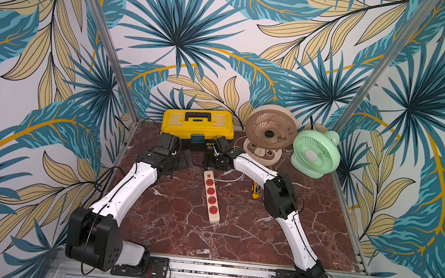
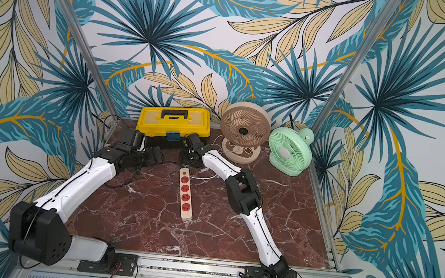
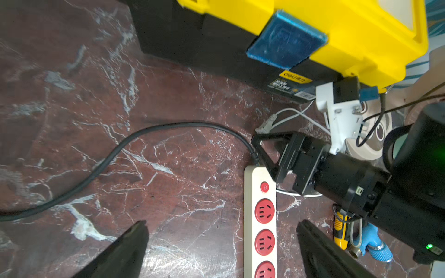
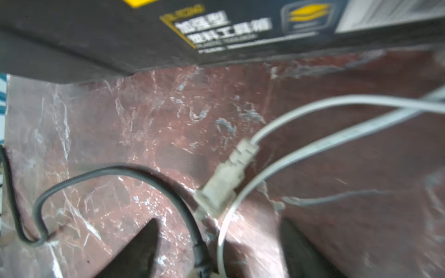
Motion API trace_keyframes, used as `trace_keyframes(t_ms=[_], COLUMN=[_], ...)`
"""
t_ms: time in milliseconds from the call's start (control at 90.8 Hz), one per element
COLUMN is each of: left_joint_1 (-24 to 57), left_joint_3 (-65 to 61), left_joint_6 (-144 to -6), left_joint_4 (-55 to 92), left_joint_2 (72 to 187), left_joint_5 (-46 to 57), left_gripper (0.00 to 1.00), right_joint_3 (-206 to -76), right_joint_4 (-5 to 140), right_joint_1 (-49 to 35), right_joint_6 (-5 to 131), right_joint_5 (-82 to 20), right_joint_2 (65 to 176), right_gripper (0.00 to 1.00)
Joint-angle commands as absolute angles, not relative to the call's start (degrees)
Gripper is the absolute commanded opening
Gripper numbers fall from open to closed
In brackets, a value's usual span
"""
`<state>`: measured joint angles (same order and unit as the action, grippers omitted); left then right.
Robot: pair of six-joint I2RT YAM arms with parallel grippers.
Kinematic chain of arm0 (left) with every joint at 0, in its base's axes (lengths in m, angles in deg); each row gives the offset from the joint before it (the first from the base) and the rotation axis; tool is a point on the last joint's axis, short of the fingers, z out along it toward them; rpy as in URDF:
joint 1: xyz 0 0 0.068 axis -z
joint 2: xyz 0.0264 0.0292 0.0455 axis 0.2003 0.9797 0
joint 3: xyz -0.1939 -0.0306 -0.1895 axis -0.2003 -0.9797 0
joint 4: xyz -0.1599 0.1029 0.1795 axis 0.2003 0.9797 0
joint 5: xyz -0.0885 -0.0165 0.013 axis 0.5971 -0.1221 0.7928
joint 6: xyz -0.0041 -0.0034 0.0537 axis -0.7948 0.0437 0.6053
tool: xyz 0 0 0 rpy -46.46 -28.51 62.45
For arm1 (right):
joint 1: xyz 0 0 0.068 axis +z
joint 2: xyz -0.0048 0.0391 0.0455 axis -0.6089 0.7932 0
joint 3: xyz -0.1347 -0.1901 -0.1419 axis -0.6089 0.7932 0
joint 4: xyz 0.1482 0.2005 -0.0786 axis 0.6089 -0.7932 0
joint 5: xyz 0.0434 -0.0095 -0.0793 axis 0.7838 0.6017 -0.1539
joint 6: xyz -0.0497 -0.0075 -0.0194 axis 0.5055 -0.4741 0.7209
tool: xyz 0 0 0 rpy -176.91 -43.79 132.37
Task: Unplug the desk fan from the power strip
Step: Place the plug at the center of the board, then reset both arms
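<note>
The desk fan stands well beyond the power strip; its white plug lies loose just past the strip's button end, sockets empty; right gripper and left gripper gape wide, holding nothing; raise the right straight up, clear of the cord.

The near half of the marble table lies bare on both sides of the power strip, with room for either arm; the far edge is crowded, the yellow toolbox, the desk fan and the green fan all 3 in a row against the wall; before the toolbox the left gripper and the right gripper stand jaws wide, with a black cord and a white plug loose on the marble there; a yellow-handled tool lies beside the right arm's elbow
</note>
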<state>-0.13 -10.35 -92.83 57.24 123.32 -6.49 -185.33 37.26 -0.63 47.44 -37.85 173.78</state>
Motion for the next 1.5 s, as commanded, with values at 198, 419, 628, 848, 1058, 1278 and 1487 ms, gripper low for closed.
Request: trace_keyframes(t_ms=[198, 419, 628, 848, 1058, 1278, 1487], left_joint_1=[-0.2, -0.2, -0.3, -0.3, -0.3, -0.3, -0.4], left_joint_3=[-16.4, -24.5, -29.6, -31.6, -38.4, -47.8, -49.8], left_joint_6=[-89.9, -87.1, -84.1, -83.2, -76.2, -63.2, -59.2], left_joint_4=[47.6, 35.9, 29.4, 27.9, 16.1, -2.0, -6.0], left_joint_2=[116.3, 109.7, 106.1, 105.9, 105.0, 103.4, 106.1], left_joint_5=[-19.9, -26.7, -31.2, -36.3, -35.6, -26.7, -27.6], left_gripper=[1.0, 1.0, 1.0, 1.0, 1.0, 1.0, 1.0], right_joint_3=[-157.7, -133.8, -118.1, -104.8, -93.9, -85.5, -78.5], right_joint_4=[56.0, 78.7, 92.5, 102.9, 106.3, 106.3, 111.4], right_joint_1=[-0.8, -0.7, -0.9, -1.9, -8.0, -17.2, -23.6], right_joint_6=[60.8, 74.0, 82.9, 90.4, 91.0, 88.5, 82.9], right_joint_5=[-45.1, -51.8, -55.3, -60.1, -61.6, -63.5, -67.8], right_joint_2=[149.7, 132.8, 121.7, 111.4, 101.6, 91.7, 88.9], right_gripper=[0.99, 0.99, 1.0, 1.0, 0.99, 1.0, 0.99])
